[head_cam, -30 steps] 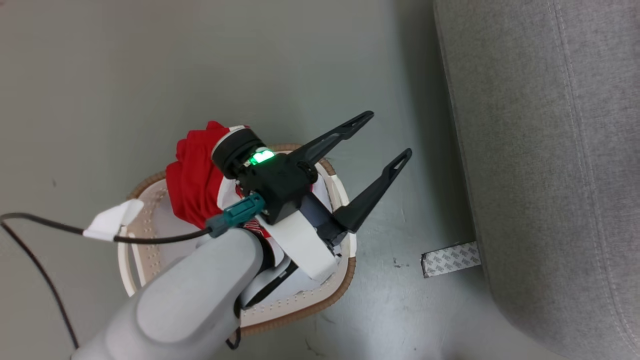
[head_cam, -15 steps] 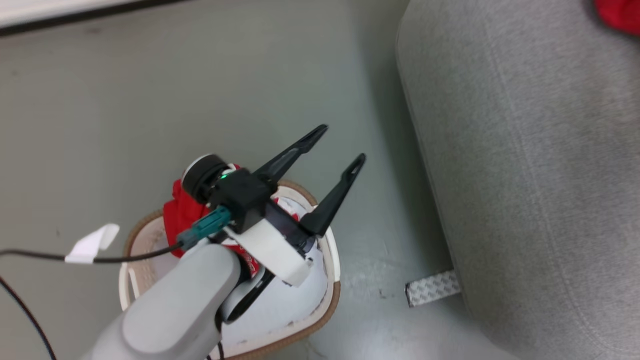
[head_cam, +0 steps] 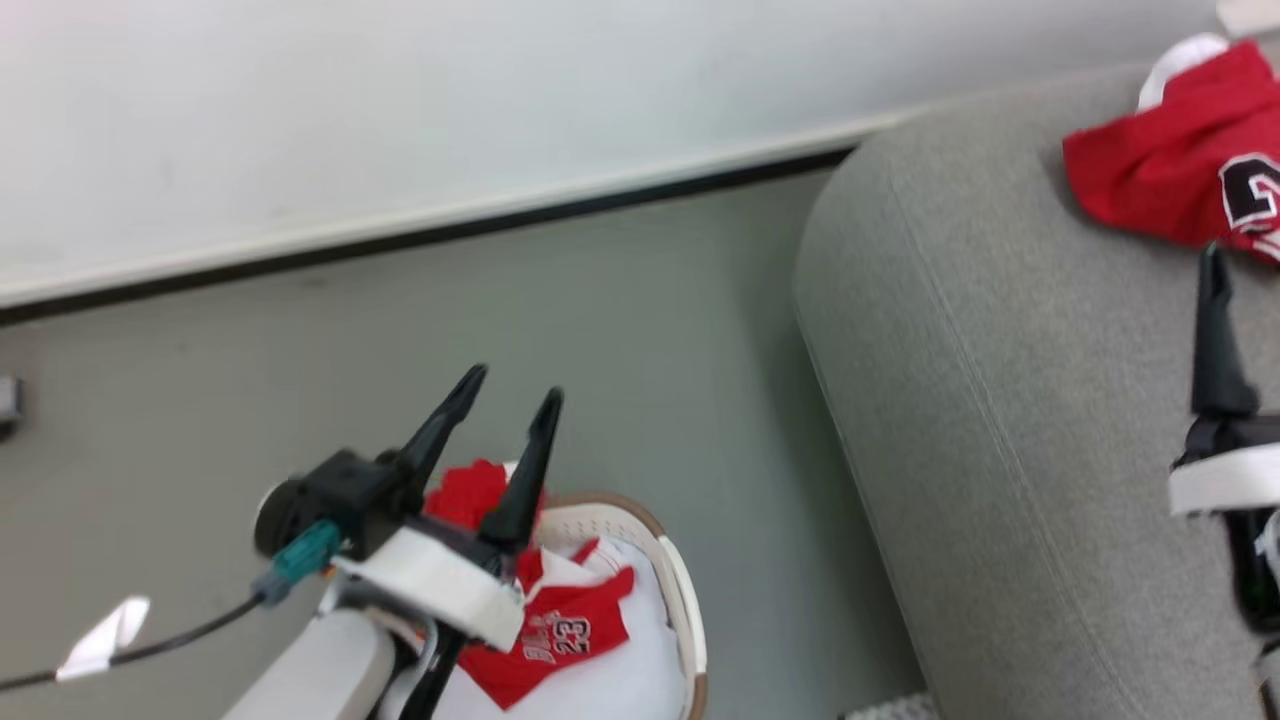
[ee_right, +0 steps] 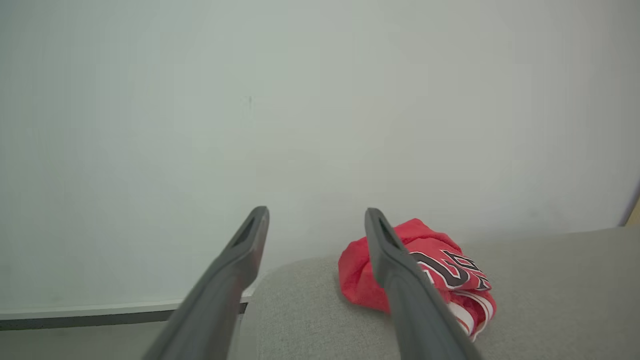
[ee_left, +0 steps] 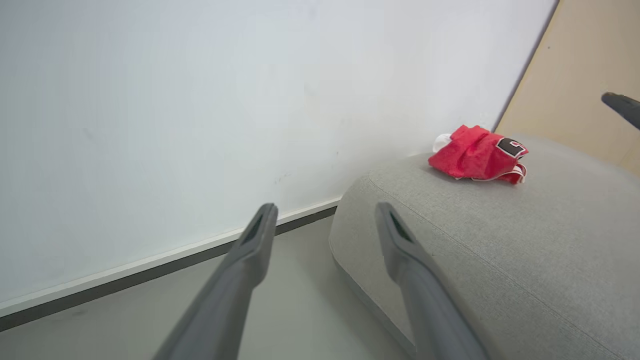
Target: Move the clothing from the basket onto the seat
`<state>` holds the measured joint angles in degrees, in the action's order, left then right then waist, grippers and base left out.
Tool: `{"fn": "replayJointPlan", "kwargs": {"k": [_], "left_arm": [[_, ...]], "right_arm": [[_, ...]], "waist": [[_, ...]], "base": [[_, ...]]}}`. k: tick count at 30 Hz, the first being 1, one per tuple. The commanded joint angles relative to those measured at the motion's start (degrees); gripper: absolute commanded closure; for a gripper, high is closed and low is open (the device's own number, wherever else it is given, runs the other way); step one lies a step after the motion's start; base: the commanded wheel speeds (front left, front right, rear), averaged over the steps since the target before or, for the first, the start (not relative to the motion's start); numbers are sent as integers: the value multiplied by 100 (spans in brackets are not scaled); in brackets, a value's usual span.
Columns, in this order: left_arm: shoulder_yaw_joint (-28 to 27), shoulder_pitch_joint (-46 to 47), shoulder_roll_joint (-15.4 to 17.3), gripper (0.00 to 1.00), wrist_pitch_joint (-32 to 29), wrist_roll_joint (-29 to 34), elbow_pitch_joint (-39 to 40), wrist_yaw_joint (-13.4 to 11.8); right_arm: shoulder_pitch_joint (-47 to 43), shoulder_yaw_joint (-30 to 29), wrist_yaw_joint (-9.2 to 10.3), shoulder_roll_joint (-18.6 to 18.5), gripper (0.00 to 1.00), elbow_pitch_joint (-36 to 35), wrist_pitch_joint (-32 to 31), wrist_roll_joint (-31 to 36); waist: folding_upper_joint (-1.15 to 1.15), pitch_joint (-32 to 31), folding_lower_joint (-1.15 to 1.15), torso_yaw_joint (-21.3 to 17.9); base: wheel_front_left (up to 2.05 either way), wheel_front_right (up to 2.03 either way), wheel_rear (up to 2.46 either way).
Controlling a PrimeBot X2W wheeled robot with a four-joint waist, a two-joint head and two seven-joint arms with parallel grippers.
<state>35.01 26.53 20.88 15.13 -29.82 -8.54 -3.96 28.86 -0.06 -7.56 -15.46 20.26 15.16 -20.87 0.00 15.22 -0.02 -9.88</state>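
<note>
Right gripper (ee_right: 316, 213) is hanging wide open and empty; the crumpled red jersey (ee_right: 440, 260), just released, is lying delivered on the light-grey fabric seat (ee_right: 550, 300).

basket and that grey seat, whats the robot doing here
A two-armed robot is moving red clothing from the basket to the grey seat. One crumpled red garment lies on the seat, ahead of the open, empty right gripper. The left gripper, also open, hovers above the basket, where a red garment numbered 23 lies.
</note>
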Motion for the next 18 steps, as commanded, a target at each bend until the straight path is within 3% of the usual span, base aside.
{"fn": "replayJointPlan", "kwargs": {"k": [1,8,18], "left_arm": [[-193,-377,-45,0,0,48,5,-32],[-853,-1251,-240,0,2,286,-33,3],[-1783,-2349,-622,0,2,699,79,117]], "right_arm": [[-358,25,13,133,0,-158,-1,106],[-1186,149,14,455,0,-475,-1,727],[-2181,224,14,1040,0,-645,-2,1257]], "waist": [[0,-537,2,360],[0,-1030,2,724],[0,-1471,2,875]], "base": [[0,0,0],[0,0,0],[0,0,0]]}}
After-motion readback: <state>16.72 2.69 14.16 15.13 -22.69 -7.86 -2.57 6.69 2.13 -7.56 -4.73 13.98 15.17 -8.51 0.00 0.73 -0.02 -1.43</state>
